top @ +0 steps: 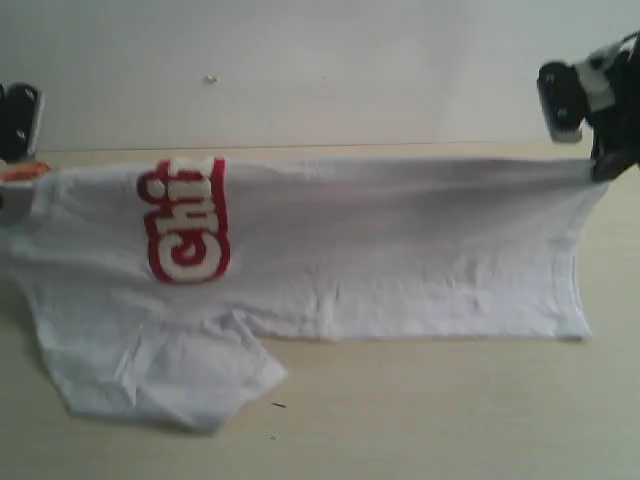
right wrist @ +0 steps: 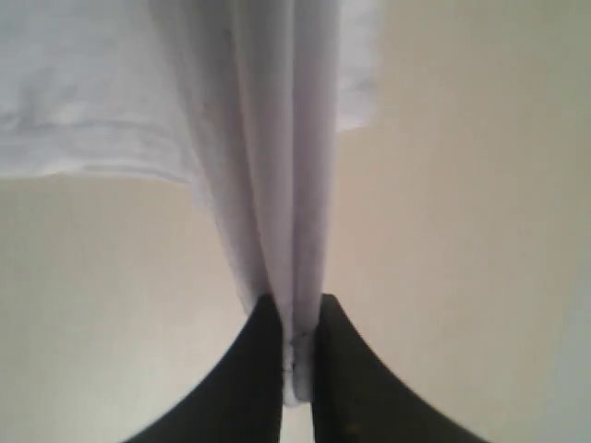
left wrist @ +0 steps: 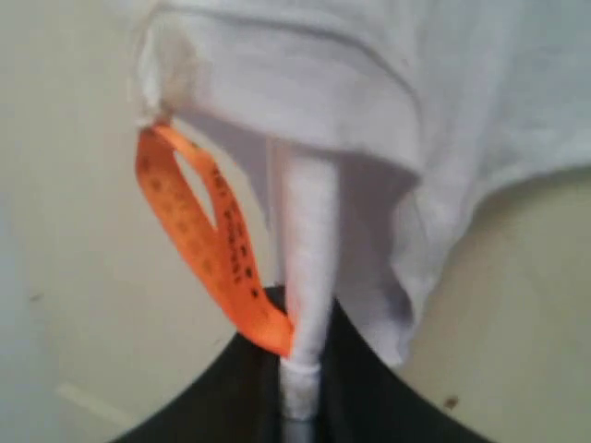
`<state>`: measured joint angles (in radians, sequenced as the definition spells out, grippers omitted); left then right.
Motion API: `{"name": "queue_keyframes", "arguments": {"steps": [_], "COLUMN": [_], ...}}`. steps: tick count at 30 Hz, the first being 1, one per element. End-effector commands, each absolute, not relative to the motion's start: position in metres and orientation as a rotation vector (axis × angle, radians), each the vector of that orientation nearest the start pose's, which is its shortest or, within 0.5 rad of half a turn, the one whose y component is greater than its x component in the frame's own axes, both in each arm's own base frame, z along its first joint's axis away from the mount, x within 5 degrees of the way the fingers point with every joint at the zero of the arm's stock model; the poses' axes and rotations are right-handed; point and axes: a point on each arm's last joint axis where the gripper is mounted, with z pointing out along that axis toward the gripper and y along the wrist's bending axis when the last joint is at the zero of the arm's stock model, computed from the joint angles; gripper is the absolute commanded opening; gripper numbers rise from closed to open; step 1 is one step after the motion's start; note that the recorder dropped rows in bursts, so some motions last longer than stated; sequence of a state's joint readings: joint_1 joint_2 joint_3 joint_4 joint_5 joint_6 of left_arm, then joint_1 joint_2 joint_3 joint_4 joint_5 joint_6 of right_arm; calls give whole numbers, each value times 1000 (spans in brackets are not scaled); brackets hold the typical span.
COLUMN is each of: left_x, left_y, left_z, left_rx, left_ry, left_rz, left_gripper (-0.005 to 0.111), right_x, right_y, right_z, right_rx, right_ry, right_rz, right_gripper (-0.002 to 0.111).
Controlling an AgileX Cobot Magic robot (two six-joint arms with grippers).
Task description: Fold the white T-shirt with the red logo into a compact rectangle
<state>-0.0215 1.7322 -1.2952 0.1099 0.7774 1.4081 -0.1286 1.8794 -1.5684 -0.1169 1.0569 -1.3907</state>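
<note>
The white T-shirt (top: 380,250) hangs folded in half lengthwise, stretched taut between both arms above the table. The red logo (top: 188,220) shows only its first letters, running down the left part. A sleeve (top: 160,370) droops onto the table at the lower left. My left gripper (left wrist: 297,369) is shut on the collar edge beside the orange neck tag (left wrist: 199,235); that tag (top: 22,171) sits at the far left in the exterior view. My right gripper (right wrist: 297,355) is shut on the bunched hem; it (top: 600,165) holds the shirt's upper right corner.
The light wooden table (top: 450,410) lies under the shirt, with a pale wall (top: 300,70) behind. A small dark speck (top: 278,405) lies on the table near the sleeve.
</note>
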Motion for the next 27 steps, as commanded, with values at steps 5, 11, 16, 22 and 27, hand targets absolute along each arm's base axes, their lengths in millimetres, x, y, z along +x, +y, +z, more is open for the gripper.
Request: {"name": "queue_keyframes", "arguments": {"steps": [5, 11, 16, 22, 27], "left_x": [331, 300, 274, 252, 245], "left_y": [11, 13, 15, 16, 15], "left_z": [376, 417, 446, 457, 451], "left_rx": [1584, 1383, 1183, 1094, 1107], "left_ry": [1912, 1873, 1820, 1860, 1953], "left_rz": [899, 957, 977, 946, 865], "left_gripper": [0, 0, 0, 0, 0], "right_x": [360, 332, 309, 294, 287], "right_y": [-46, -40, -37, -29, -22], "right_z": [396, 448, 468, 475, 466], "right_rx": [-1453, -1070, -1027, -894, -941], "right_ry": [2130, 2020, 1994, 2042, 2128], "right_rz": [-581, -620, -629, -463, -320], "right_gripper": [0, 0, 0, 0, 0]}}
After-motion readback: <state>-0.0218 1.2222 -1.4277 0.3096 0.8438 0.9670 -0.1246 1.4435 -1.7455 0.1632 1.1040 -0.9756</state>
